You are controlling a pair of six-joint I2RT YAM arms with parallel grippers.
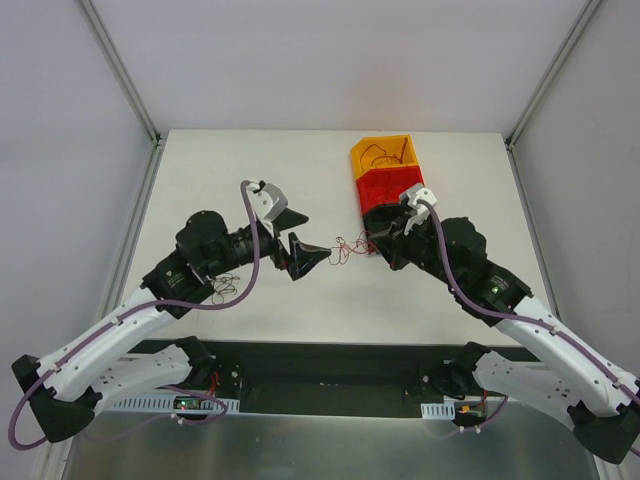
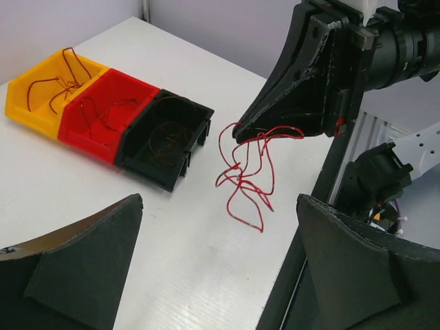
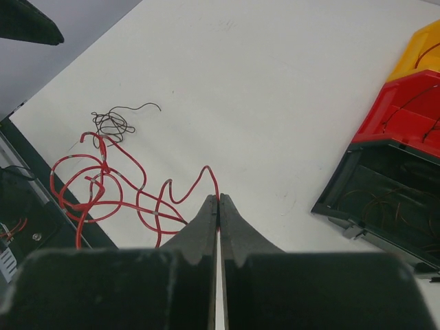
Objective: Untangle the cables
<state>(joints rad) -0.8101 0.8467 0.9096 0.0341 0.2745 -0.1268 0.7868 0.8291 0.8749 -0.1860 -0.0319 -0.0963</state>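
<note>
Right tool [image 3: 218, 201] pinches seemingly light, springy red cables [image 2: 238, 177] over mid-counter [image 3: 240, 82]; left tool [image 2: 218, 198], spread wide, should probably take a dangling loop.

Three bins [image 2: 89, 141] on white table [image 2: 206, 275]

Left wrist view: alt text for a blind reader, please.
The shut right gripper holds tangled red cables over a white table. A row of yellow, red and black bins sits at left; the open left gripper frames the foreground.
</note>
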